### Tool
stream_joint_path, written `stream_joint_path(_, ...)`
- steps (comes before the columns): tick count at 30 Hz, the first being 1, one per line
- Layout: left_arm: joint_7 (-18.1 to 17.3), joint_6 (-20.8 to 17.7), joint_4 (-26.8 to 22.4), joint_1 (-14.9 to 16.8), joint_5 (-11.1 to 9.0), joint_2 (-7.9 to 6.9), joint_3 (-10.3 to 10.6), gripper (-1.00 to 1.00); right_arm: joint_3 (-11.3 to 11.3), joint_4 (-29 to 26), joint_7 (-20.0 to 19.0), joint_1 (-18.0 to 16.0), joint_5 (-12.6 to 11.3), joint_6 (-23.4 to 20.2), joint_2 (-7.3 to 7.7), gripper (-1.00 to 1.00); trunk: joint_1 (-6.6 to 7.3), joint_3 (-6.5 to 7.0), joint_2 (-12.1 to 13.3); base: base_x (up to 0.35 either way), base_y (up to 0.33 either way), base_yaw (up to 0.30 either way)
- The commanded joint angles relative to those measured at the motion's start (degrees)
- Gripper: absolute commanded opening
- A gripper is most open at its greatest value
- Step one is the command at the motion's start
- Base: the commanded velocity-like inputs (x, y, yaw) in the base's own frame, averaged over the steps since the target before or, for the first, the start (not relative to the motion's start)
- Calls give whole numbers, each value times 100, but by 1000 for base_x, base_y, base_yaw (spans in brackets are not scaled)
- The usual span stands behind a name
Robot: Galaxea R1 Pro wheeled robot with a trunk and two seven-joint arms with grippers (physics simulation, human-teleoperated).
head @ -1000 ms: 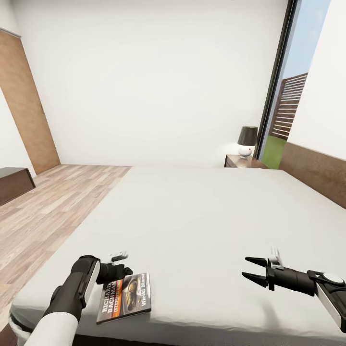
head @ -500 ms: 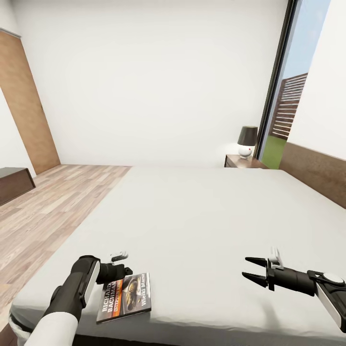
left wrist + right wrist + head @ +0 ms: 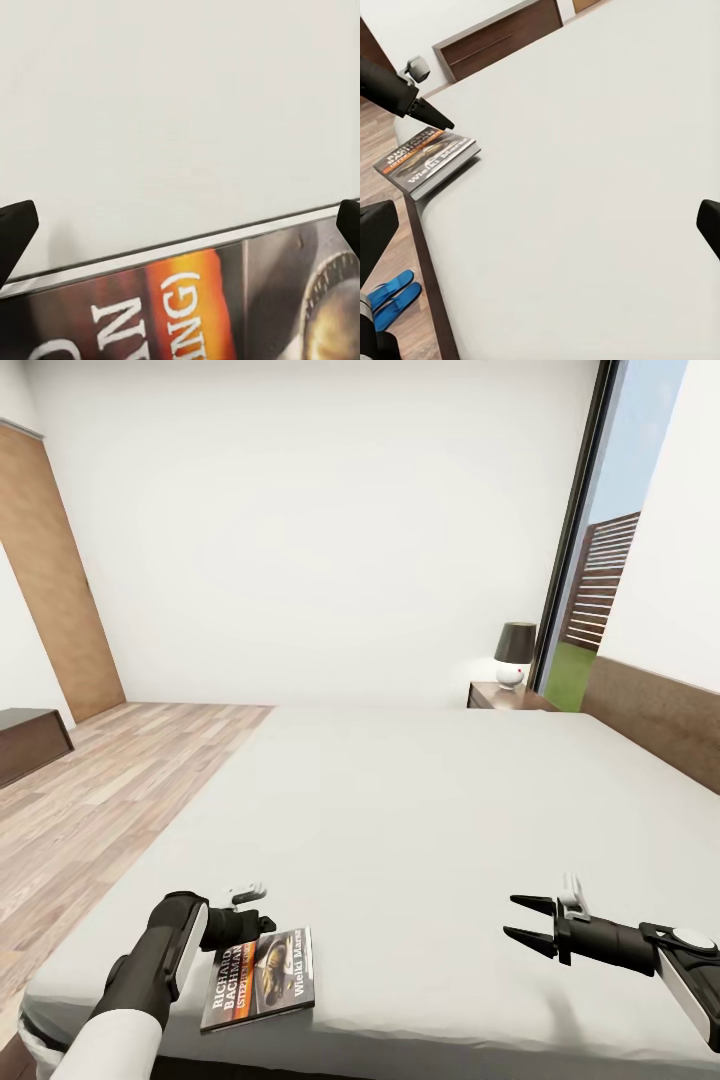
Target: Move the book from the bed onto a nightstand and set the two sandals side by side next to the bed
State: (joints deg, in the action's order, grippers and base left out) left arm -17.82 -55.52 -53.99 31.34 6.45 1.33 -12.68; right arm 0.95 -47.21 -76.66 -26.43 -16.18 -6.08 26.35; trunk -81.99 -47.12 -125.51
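Note:
The book (image 3: 258, 978) lies flat on the pale grey bed (image 3: 420, 810), close to its near left corner. My left gripper (image 3: 258, 926) hovers at the book's far edge, open and holding nothing. In the left wrist view its fingertips (image 3: 15, 232) stand wide apart over the book (image 3: 225, 307). My right gripper (image 3: 522, 921) is open above the mattress further right, apart from the book. Its wrist view shows the book (image 3: 431, 161) and both blue sandals (image 3: 390, 296) lying side by side on the floor by the bed's edge. The nightstand (image 3: 505, 697) stands at the bed's far side.
A lamp (image 3: 515, 650) with a dark shade sits on the nightstand, beside a tall window. The wooden headboard (image 3: 650, 720) runs along the right. A dark TV bench (image 3: 30, 740) stands at the left on the wood floor (image 3: 110, 780).

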Motion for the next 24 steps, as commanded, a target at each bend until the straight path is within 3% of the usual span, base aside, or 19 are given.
stream_joint_path(1, -54, -20, -6, 4, 60, 8, -24, 100, -2, 1, -19, -3, -26, -60, 1, 100, 1, -6, -3, 0, 0, 0)
stream_joint_path(24, -50, -23, -6, 4, 58, 8, -24, 100, -7, 1, -23, -6, -26, -60, 1, 100, 1, -6, -3, 0, 0, 0)
